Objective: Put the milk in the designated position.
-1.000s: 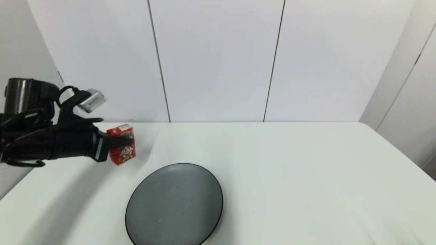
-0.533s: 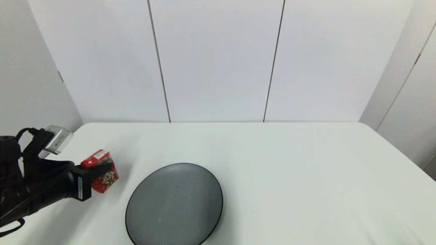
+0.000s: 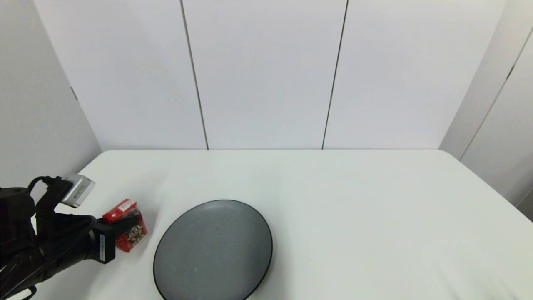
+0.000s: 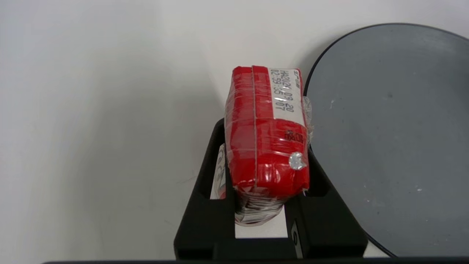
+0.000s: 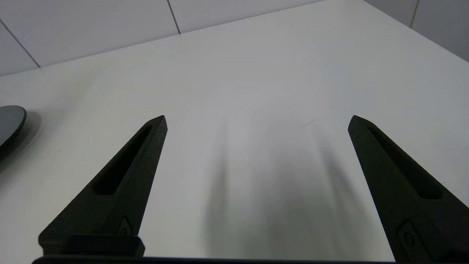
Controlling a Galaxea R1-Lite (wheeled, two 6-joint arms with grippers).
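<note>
Head view: over the last second I have brought the left gripper (image 3: 125, 230) down from near the wall to low over the desk (image 3: 333, 208), so I judge release is near. Its fingers (image 4: 209, 205) are clamped on the milk (image 3: 126, 225), which sits between them, just beside the plate (image 3: 213, 250). Right gripper (image 5: 256, 121) is parked over bare desk, fingers wide apart, holding nothing.

Bright, even overhead light; soft shadows stretch across the table (image 5: 256, 91), everything reasonably sharp.
</note>
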